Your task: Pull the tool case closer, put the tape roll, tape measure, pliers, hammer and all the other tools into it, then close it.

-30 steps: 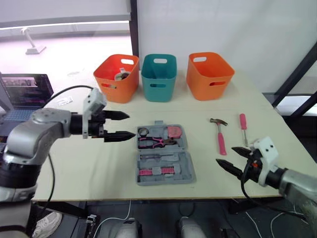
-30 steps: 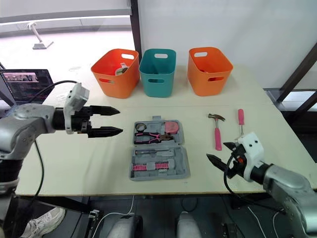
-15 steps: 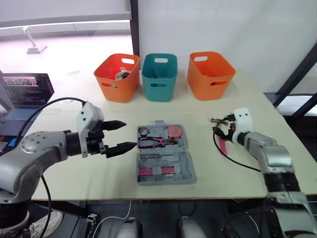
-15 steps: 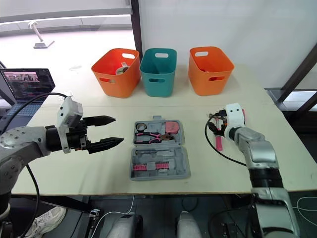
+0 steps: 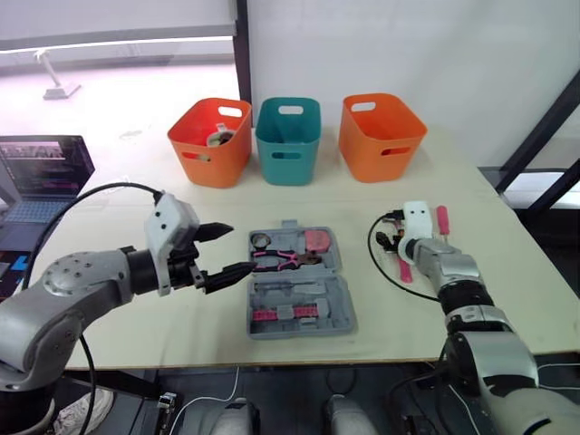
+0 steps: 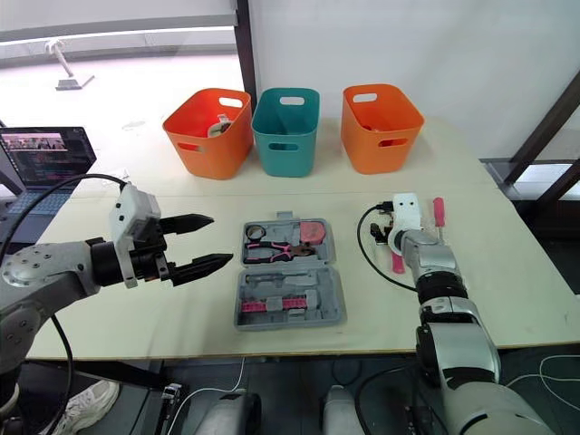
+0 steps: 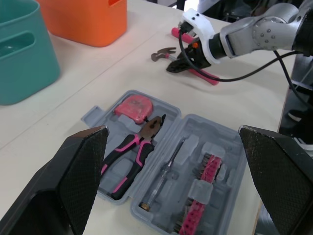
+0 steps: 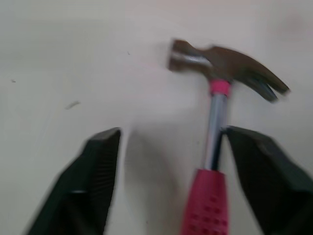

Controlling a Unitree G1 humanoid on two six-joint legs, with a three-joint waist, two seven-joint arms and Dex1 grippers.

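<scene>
Our left gripper (image 5: pixel 245 247) gapes beside the grey moulded-plastic tool case (image 5: pixel 344 299). Our right gripper (image 8: pixel 171 132), jaws spread, hovers over the steel-headed pink-handled hammer (image 8: pixel 217 93).

Tool case (image 5: pixel 299 294): grey, open flat in front of me.
Pliers (image 5: pixel 285 261): pink-handled, lying in its far half.
Tape measure (image 5: pixel 318 241): pink, in the far half's right corner.
Hammer (image 8: pixel 213 122): pink grip, lying flat, right of the case.
Screwdriver (image 5: pixel 442 220): pink handle, just right of the hammer.
</scene>
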